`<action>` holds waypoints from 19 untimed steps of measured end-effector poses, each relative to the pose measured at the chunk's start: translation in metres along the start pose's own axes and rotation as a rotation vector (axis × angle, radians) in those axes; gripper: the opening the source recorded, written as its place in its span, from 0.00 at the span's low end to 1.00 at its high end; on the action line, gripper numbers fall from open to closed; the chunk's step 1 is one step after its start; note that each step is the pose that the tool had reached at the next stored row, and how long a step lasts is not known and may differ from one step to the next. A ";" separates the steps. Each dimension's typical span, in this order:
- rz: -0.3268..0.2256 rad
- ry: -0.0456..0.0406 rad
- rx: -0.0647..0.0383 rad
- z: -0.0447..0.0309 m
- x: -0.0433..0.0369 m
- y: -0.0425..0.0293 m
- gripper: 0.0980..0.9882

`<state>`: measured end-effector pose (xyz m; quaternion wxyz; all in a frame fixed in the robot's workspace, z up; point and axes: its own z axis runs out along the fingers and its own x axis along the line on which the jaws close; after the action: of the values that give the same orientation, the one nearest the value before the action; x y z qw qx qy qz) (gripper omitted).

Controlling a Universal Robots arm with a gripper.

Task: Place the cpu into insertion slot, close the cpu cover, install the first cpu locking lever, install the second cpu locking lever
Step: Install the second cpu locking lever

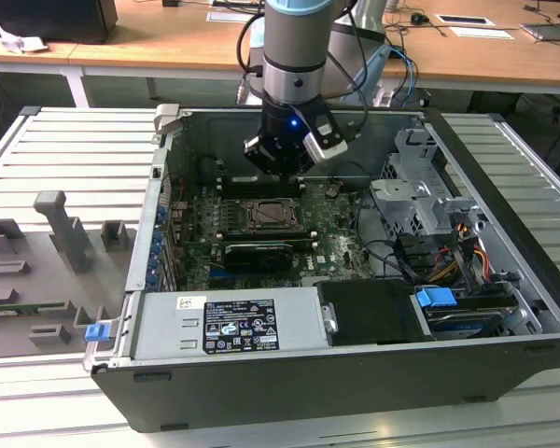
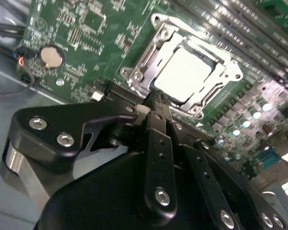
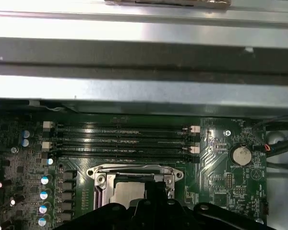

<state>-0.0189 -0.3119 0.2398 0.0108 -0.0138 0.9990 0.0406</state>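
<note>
Open computer case (image 1: 504, 168) holds the green motherboard (image 2: 81, 43); cpu (image 2: 182, 72) sits in insertion slot (image 2: 149, 55) with cpu cover (image 2: 230, 76) framing it. Gripper (image 2: 156, 103) hovers just above the slot's edge, fingers pressed together, holding nothing.

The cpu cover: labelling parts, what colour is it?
Silvery metal; the cpu cover shows best in the second wrist view.

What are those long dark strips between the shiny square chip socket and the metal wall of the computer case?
In the first wrist view, long narrow memory slots run side by side on the green board between the cpu cover and the case wall.
</note>
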 end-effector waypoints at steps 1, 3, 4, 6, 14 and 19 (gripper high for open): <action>0.000 0.0000 0.000 0.0001 0.0001 -0.0024 0.01; 0.000 0.0000 0.000 0.0001 0.0002 -0.0073 0.01; 0.000 0.0000 0.000 0.0000 0.0003 -0.0109 0.01; 0.000 0.0002 0.000 -0.0002 0.0005 -0.0181 0.01; 0.001 0.0063 0.000 -0.0009 0.0011 -0.0385 0.01; 0.001 0.0063 0.000 -0.0015 0.0013 -0.0468 0.01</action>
<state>-0.0189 -0.3588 0.2375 0.0076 -0.0136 0.9990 0.0407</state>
